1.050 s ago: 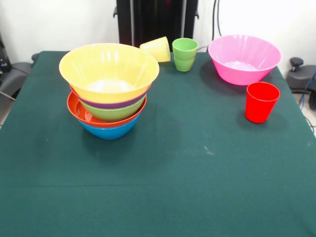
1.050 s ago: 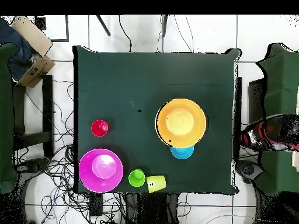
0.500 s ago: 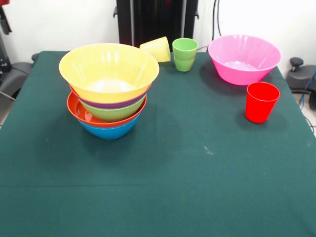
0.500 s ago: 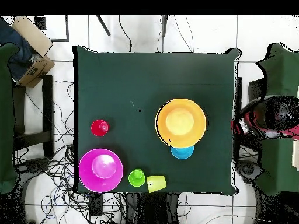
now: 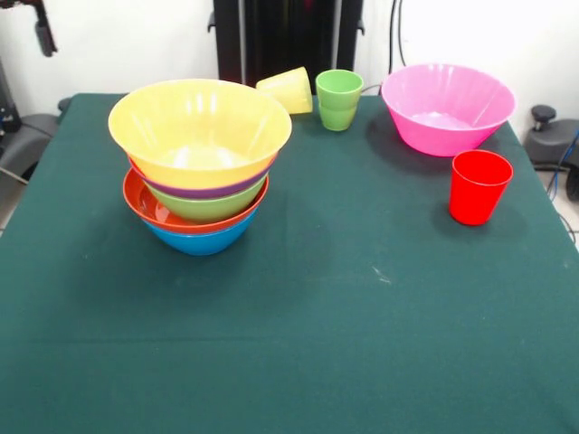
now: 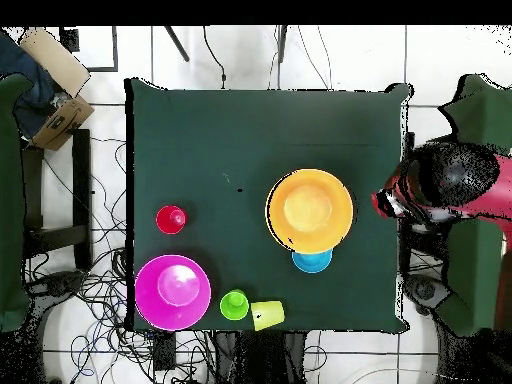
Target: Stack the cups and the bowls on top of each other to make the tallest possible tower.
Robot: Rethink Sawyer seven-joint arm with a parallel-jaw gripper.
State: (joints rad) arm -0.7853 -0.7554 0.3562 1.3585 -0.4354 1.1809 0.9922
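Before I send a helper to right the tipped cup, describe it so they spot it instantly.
Find the large pink bowl at the table's back edge. Beside it stands the light green cup; touching that is the yellow cup, the only one lying on its side.

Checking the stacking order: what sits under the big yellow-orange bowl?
Under the yellow-orange bowl show nested rims: purple, green, red-orange, then a blue bowl on the table. Their insides are mostly covered.

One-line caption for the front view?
Tower of nested bowls, pink bowl and three cups apart on green table.
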